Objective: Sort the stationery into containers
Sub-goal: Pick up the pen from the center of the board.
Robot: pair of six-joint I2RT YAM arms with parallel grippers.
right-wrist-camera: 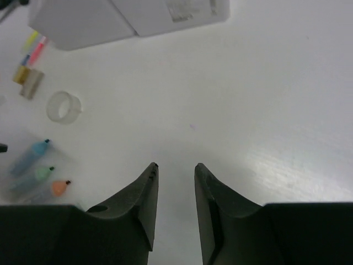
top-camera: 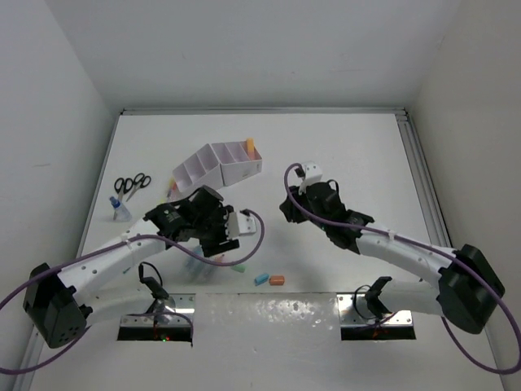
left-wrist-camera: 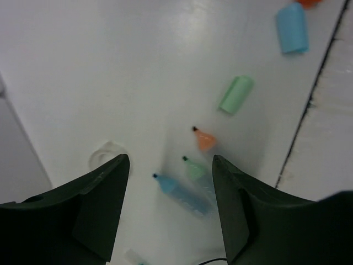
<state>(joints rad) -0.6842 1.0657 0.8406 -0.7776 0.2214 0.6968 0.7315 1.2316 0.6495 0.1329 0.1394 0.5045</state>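
"Risk?"
"Left gripper (left-wrist-camera: 171, 159), jaws wide, hangs over three pens (left-wrist-camera: 194, 168) lying close together on the table. They're blurred, but closing may pinch two."
"Right gripper (right-wrist-camera: 175, 167)?"
"Narrow, empty, short of the organiser (top-camera: 218, 165)."

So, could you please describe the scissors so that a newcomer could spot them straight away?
Find the pale organiser toward the far middle of the table, then look left. The scissors lie flat there, just beyond a small blue-capped bottle; their four black loop handles are unlike anything nearby.
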